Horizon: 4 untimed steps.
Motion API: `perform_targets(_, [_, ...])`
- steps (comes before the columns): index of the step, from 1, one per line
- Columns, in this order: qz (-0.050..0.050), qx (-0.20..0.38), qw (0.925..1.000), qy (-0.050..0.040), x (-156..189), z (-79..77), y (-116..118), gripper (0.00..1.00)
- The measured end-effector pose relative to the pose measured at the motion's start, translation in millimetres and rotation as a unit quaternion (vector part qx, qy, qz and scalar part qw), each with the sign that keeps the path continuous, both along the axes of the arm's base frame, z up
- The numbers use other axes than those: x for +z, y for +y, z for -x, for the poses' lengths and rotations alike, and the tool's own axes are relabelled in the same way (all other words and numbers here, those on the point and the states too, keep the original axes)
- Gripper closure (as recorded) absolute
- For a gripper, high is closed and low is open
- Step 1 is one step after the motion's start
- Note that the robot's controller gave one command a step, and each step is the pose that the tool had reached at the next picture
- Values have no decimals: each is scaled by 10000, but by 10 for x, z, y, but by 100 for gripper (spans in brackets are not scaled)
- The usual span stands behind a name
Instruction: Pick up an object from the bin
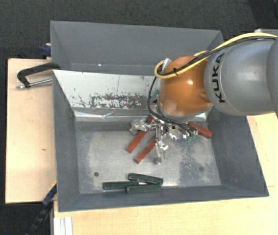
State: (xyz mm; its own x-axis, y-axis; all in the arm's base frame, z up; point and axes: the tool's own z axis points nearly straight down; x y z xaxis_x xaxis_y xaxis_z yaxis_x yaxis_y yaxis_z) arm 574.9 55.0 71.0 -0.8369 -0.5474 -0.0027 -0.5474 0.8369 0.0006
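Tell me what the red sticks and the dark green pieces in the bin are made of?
Red sticks: probably plastic, going by their smooth, even, matt colour. Dark green pieces: likely plastic too, dull and flat-sided, though I cannot be sure.

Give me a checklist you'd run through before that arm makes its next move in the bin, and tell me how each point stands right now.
1. Gripper is down inside the bin, over the middle of the floor: ok.
2. Something to pick lies under it: red-handled clips are heaped right there: ok.
3. One clip is separate enough from the heap to lift alone: cannot tell, as they overlap.
4. Gripper already has hold of something: cannot tell.
5. Dark green clips by the near wall lie out of the way: ok.
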Motion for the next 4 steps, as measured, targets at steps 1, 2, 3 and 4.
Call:
perform_targets(1, [3,827,9966,-17,-30,-2,-6,100])
perform_targets(2, [3,934,9956,-17,-25,0,-5,100])
perform_targets(3, [2,999,9950,-4,6,6,-2,100])
perform_targets(4, [-1,937,9956,7,110,11,0,100])
